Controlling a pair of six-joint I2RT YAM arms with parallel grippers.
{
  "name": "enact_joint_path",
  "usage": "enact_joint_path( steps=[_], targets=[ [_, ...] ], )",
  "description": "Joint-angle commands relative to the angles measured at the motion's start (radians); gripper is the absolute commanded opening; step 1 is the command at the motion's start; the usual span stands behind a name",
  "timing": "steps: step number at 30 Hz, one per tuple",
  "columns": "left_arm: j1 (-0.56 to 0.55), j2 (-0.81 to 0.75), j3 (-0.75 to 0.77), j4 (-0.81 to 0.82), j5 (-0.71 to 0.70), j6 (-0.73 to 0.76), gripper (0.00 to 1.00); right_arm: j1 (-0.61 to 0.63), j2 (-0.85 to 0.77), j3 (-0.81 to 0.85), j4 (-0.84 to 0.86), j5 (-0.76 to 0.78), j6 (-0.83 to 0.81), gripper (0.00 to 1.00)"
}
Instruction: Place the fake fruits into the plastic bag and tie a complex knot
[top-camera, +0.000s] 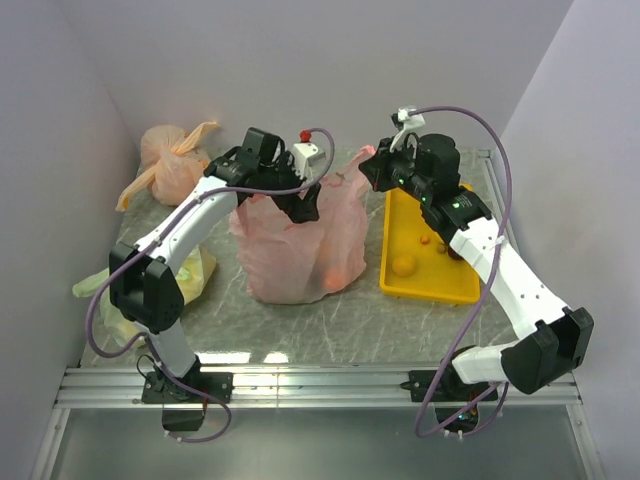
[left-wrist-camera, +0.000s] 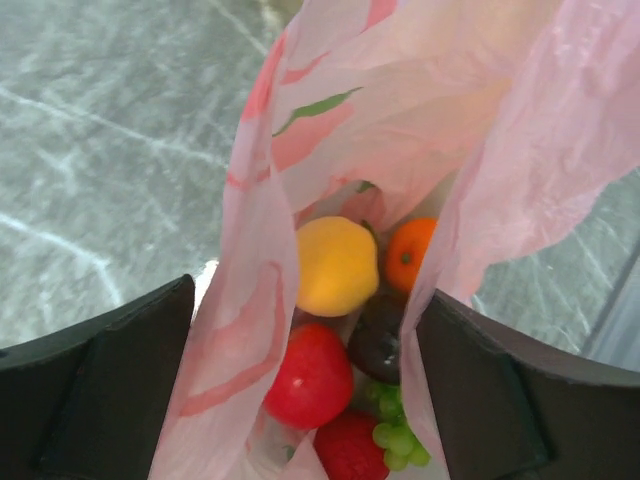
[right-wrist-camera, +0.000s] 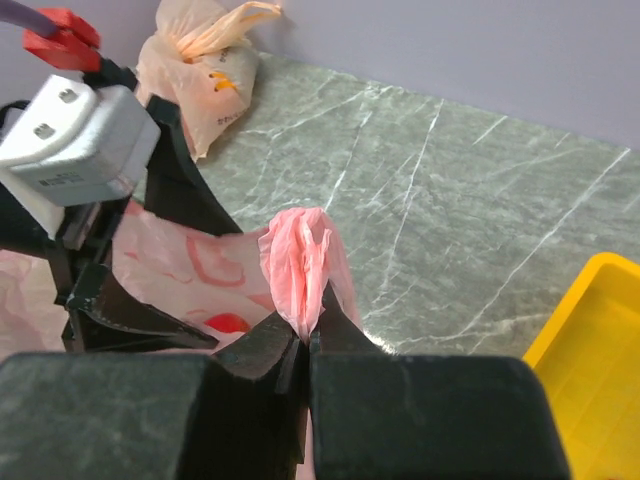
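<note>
Right fingers (right-wrist-camera: 255, 368) around plastic bag (right-wrist-camera: 300, 262) handle

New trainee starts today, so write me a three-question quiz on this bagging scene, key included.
1. True or false: the right hand pinches a bunched strip of the thin translucent pink plastic bag.
2. Which lies inside that bag? A) blue cup B) round yellow fake lemon C) metal spoon
3. Fill in the colour: a round orange fake fruit lies on the shallow plastic tray, which is ____.
Key: 1 true; 2 B; 3 yellow.
</note>
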Motion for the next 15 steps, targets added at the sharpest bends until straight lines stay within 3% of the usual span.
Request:
enact_joint_path(
  steps=[1,5,10,12,13,14,15],
  targets=[
    [-0.002,0.036,0.008,-0.011,0.116,0.021,0.91,-0.011,-0.033,0.002,0.037,-0.002,0.013,0.0],
    [-0.002,0.027,-0.047,-0.057,0.22,0.077,0.68,-0.031,-0.018,-0.005,0.042,0.008,0.038,0.0],
    [-0.006,-0.048,-0.231,-0.066,0.262,0.224,0.65,-0.073,0.08,0.06,-0.036,-0.156,0.063,0.0],
    [-0.006,-0.052,-0.301,-0.01,0.256,0.211,0.52,-0.088,0.101,0.048,-0.042,-0.311,0.062,0.14],
    [-0.003,-0.051,-0.317,0.012,0.259,0.203,0.39,-0.09,0.109,0.055,-0.064,-0.35,0.056,0.25],
    [-0.002,-0.049,-0.328,0.03,0.265,0.206,0.34,-0.102,0.115,0.058,-0.09,-0.38,0.049,0.37],
    [0.001,-0.045,-0.334,0.053,0.279,0.212,0.3,-0.113,0.108,0.054,-0.125,-0.461,0.031,0.65]
  ],
)
